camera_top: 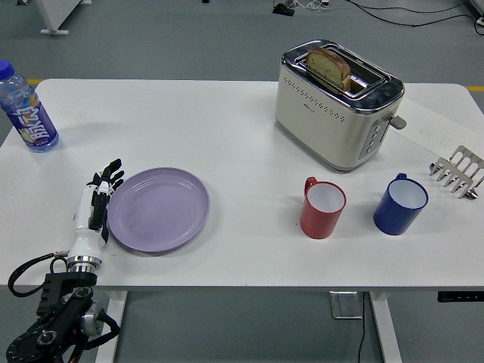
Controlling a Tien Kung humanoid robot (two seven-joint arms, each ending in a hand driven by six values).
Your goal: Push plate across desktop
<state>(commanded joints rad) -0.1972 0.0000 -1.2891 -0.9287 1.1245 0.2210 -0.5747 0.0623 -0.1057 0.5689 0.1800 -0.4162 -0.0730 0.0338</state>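
Note:
A round lilac plate lies flat on the white table, left of the middle. My left hand stands on edge right against the plate's left rim, fingers slightly bent and spread apart, pointing away from me, holding nothing. Its black forearm comes up from the lower left corner. My right arm does not show.
A blue-capped water bottle stands at the far left. A cream toaster with bread in it sits at the back right. A red mug and a blue mug stand to the plate's right. A metal rack is at the right edge.

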